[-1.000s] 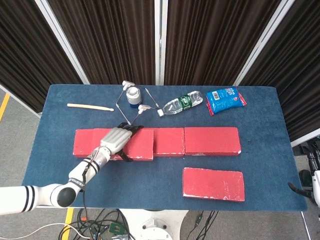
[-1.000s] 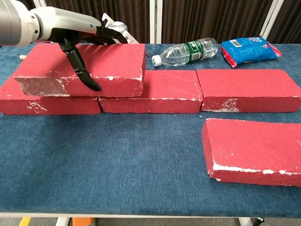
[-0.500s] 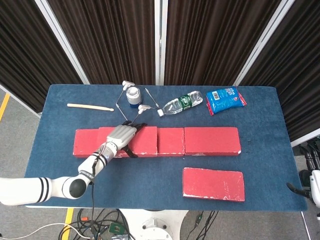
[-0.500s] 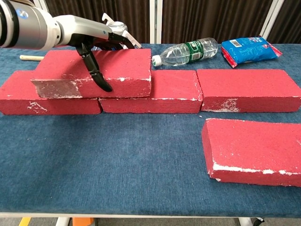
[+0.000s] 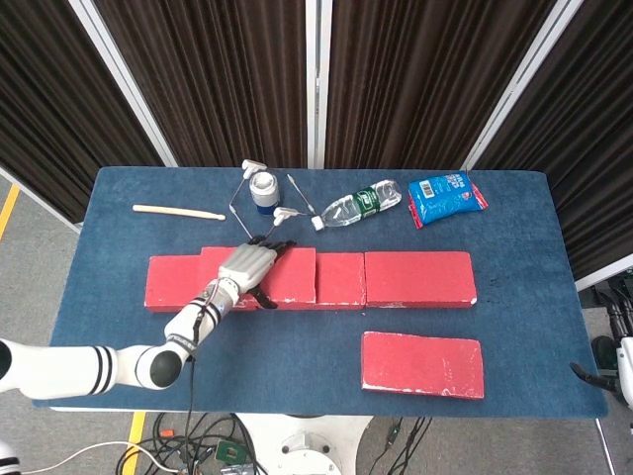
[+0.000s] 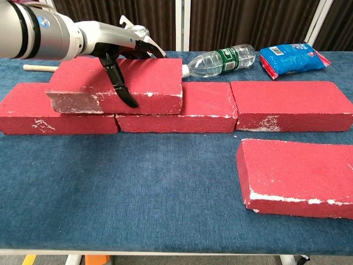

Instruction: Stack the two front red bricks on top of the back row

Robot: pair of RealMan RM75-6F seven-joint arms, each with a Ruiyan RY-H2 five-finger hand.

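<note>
Chest view is showing my left hand [image 6: 118, 52] clamping the carried brick [image 6: 118, 85], fingers [image 6: 122, 83] draped over its front face and the rest of the hand reaching across its top. The brick is sitting on the back row [image 6: 220, 107], straddling the seam between the left and middle bricks, toward the desk's left edge. I am judging this to be the placing step, with the load looking settled but not yet released. To do it well I am planning to square its front face with the row's front edge before loosening, then lift the fingers straight up so they are not dragging it forward. The chipped, dusty corners are suggesting a rough surface that will resist sliding.

The second front brick [image 5: 422, 363] is lying alone near the desk's front right corner, well apart from the row. My right hand is appearing only at the right edge of the head view.

The desk [image 5: 297, 346] is wearing a blue cloth. Along its back edge are lying a wooden stick [image 5: 179, 212], a small jar [image 5: 262, 188] among thin metal tools, a plastic bottle [image 5: 358, 205] on its side and a blue packet [image 5: 446, 197]. Dark pleated curtains [image 5: 227, 69] are closing off the room behind.
</note>
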